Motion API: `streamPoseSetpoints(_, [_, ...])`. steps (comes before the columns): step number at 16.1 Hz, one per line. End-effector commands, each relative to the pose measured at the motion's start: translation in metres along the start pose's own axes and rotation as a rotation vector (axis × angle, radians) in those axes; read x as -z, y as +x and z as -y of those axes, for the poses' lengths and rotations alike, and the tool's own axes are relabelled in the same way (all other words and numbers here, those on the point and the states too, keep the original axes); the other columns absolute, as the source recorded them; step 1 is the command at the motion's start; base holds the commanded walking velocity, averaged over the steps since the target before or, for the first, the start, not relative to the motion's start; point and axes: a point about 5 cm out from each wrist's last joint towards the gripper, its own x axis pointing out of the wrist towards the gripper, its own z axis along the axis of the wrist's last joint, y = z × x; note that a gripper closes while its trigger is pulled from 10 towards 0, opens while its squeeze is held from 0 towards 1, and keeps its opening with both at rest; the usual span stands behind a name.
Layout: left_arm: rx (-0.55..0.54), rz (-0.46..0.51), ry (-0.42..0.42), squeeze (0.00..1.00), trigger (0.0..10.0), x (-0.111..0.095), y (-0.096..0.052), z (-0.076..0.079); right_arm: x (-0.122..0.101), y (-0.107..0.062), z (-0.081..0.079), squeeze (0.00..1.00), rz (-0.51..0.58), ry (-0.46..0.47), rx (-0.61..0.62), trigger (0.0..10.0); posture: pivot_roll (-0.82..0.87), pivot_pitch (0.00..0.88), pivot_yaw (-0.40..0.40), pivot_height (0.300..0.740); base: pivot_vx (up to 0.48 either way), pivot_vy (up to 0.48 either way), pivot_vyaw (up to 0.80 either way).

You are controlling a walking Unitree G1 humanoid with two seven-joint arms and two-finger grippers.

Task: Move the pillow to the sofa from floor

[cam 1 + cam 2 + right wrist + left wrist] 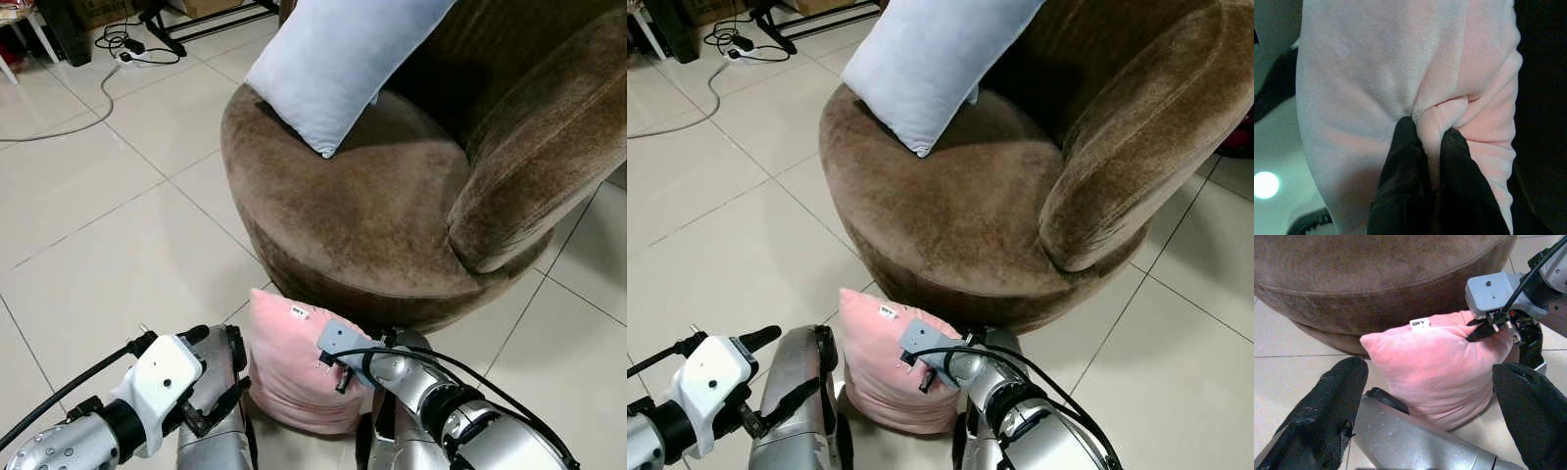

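Note:
A pink pillow (289,367) stands on the tiled floor, leaning against the base of a round brown sofa chair (392,215). My right gripper (1430,129) is shut on a fold of the pillow's fabric, at its right upper side. In the right wrist view the two black fingertips (1403,134) pinch a ridge of pink velvet. My left gripper (217,364) stands open just left of the pillow, its fingers (1344,382) spread wide and apart from it. A small white tag (1419,323) sits on the pillow's top edge.
A pale blue pillow (338,59) leans on the sofa's seat at the back. Cables and a power strip (122,49) lie on the floor at the far left. My silver leg (1415,440) is just below the pink pillow. Open tiles stretch to the left.

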Motion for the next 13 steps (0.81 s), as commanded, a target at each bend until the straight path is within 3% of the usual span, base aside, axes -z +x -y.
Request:
streamPoseSetpoints(1, [0.01, 0.001, -0.008, 0.59, 10.0, 0.001, 0.001, 0.002, 0.001, 0.0, -0.007, 0.0, 0.03, 0.036, -0.026, 0.0, 0.26, 0.125, -0.021, 0.486, 0.0, 0.0, 0.0])
streamPoseSetpoints(2, [0.008, 0.003, -0.01, 0.59, 10.0, 0.001, 0.001, 0.003, -0.001, 0.0, -0.007, 0.0, 0.058, 0.074, -0.016, 10.0, 0.26, 0.121, -0.025, 0.486, 0.0, 0.0, 0.0])
streamPoseSetpoints(5, [-0.002, 0.005, -0.012, 0.58, 10.0, 0.003, 0.003, 0.003, -0.009, -0.003, 0.003, 0.0, 0.174, 0.185, 0.024, 10.0, 0.25, 0.098, -0.034, 0.491, 0.0, 0.0, 0.0])
streamPoseSetpoints(6, [-0.009, 0.01, -0.015, 0.59, 10.0, 0.003, 0.005, 0.004, -0.014, -0.006, 0.008, 0.0, 0.263, 0.253, 0.033, 10.0, 0.25, 0.087, -0.039, 0.501, 0.0, 0.0, 0.0])
streamPoseSetpoints(8, [-0.016, 0.016, -0.019, 0.58, 10.0, 0.004, 0.008, 0.005, -0.017, -0.013, 0.013, 0.0, 0.379, 0.302, 0.021, 10.0, 0.24, 0.068, -0.047, 0.516, 0.0, 0.0, 0.0])
streamPoseSetpoints(10, [-0.023, 0.027, -0.022, 0.58, 10.0, 0.005, 0.013, 0.006, -0.019, -0.022, 0.018, 0.0, 0.5, 0.322, -0.008, 10.0, 0.23, 0.048, -0.046, 0.541, 0.0, 0.0, 0.0])
streamPoseSetpoints(13, [-0.027, 0.037, -0.021, 0.58, 10.0, 0.005, 0.018, 0.005, -0.02, -0.032, 0.025, 0.0, 0.583, 0.34, -0.023, 10.0, 0.22, 0.038, -0.046, 0.561, 0.0, 0.0, 0.0])
